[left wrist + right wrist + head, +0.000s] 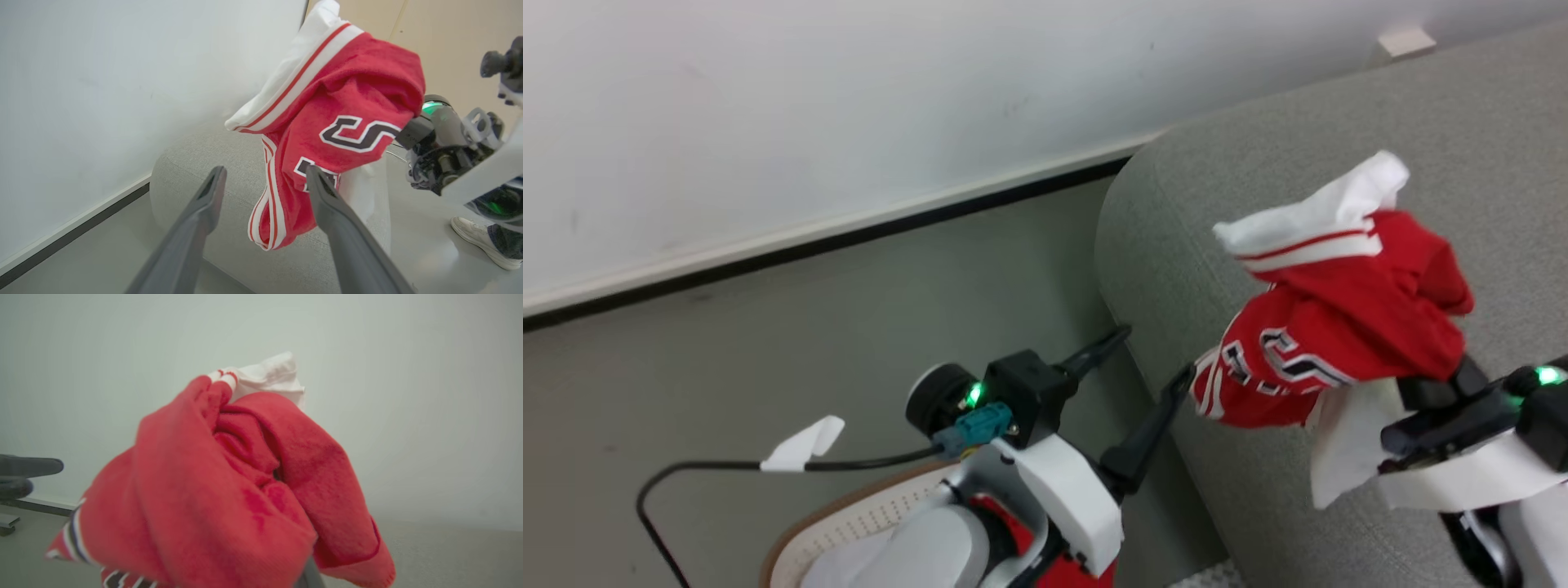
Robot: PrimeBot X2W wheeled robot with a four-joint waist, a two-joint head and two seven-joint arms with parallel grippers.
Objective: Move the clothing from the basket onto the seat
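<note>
At 7 o'clock in the head view sat the basket [849,518]; the left gripper [1153,353] stood spread and empty beside the clothing [1339,327], which the right gripper [1436,390] clenched at 4 o'clock above the edge of the seat [1339,147]. Released there, its hem might slide off

The clothing [1347,327] is soft, matt cloth with a fleecy, slightly fuzzy red nap, smoother white bands and flat lettering, while the seat [1201,212] is covered in a matt, finely woven grey fabric. The basket [874,514] is smooth perforated plastic, the left end effector [1153,353] has matt dark plastic-looking fingers [1135,445] on a glossy white plastic shell [1062,490], the floor [849,327] is smooth with a dull sheen and the wall [849,98] is smooth and matt
</note>
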